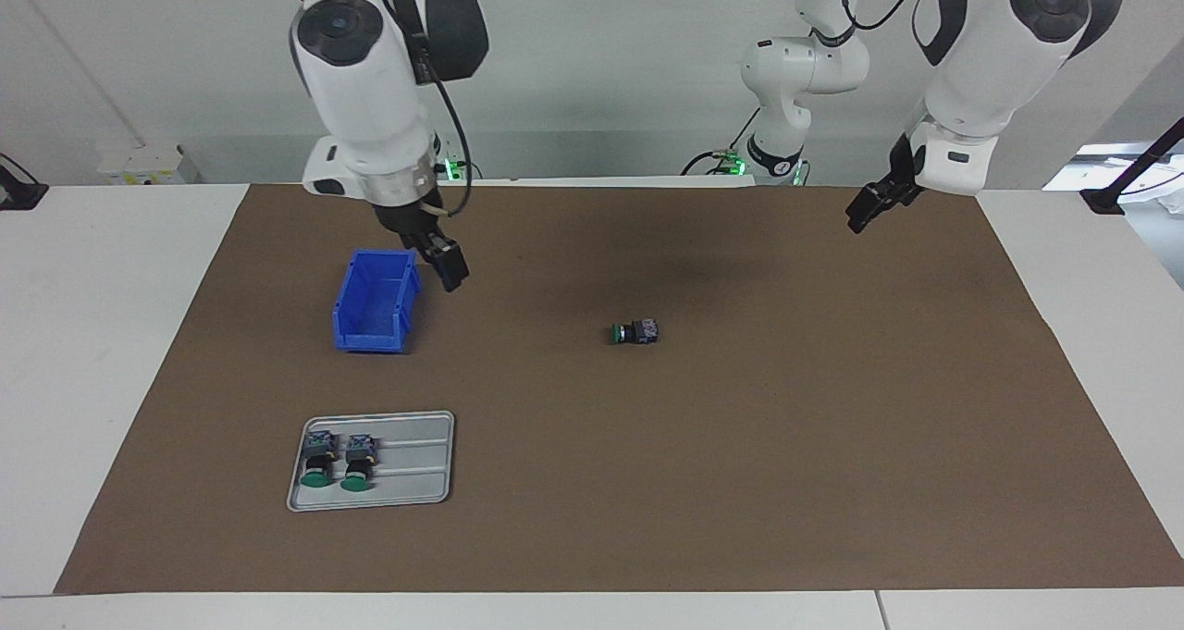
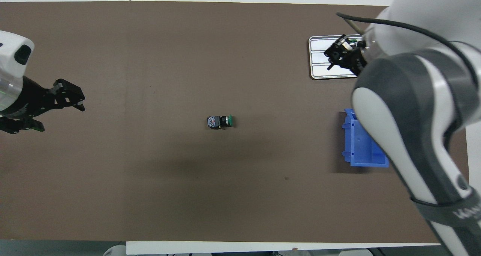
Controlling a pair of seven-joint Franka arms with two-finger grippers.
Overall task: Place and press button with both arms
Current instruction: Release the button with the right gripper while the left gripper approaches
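Black two-finger right gripper (image 1: 442, 262) hangs in the air beside the blue bin (image 1: 376, 301), above the brown mat (image 1: 703, 482), tilted down toward the table's middle; whether its fingers are parted or closed cannot be told, and nothing visible sits between them. In the overhead view the right arm's bulk covers part of the bin and part of the grey tray (image 2: 319, 62), and the right gripper there overlaps the tray only because it is raised. Left gripper (image 1: 869, 206) is up in the air over the mat's edge at the left arm's end of the table, fingers pointing down and inward; they are parted, nothing seen in them. Button (image 1: 635, 332) lies on its side on the bare mat near the middle of the table, well apart from both grippers, from the bin and from the tray. Its long axis runs along the table's length: green cap faces the right arm's end, terminal block faces the left arm's end. Tray sits at the right arm's end, farther from the robots than the bin, and carries two more buttons (image 1: 337, 461) side by side, caps pointing away from the robots. In the overhead view those two are hidden by the arm.
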